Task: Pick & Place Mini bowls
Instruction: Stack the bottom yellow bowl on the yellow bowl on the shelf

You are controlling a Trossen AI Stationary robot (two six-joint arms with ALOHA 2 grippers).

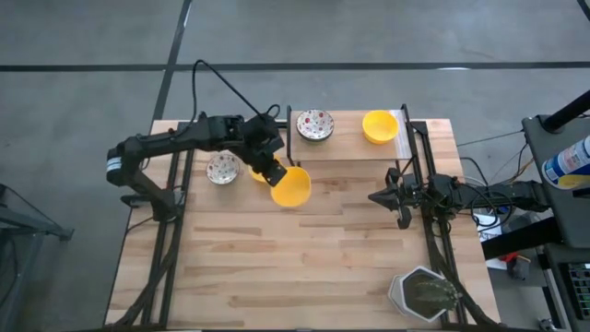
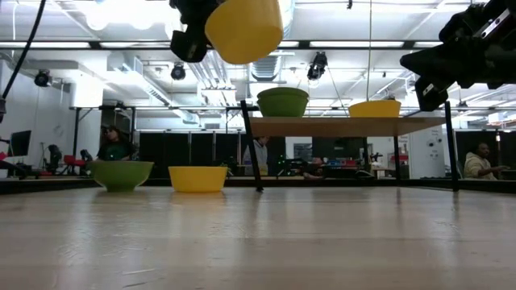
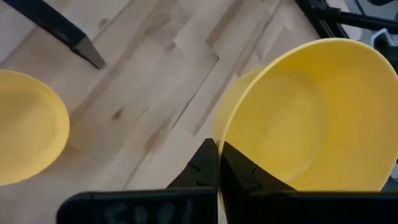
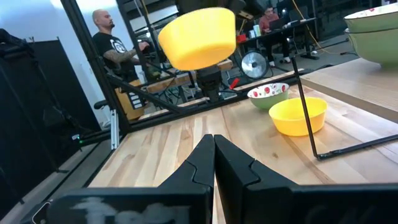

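6 mini bowls on view, L to R: speckled bowl (image 1: 222,169) and yellow bowl (image 2: 197,178) on table; carried yellow bowl (image 1: 291,187), rim pinched by left gripper (image 1: 274,174), held aloft just below-left of raised shelf (image 1: 350,148); shelf trio beyond. Right gripper (image 1: 379,196) pressed together, idle, farther off.

Lifted yellow bowl (image 3: 305,118) showing smooth, slightly glossy plastic; table (image 1: 313,249) beneath it showing matt, grained wood planks.
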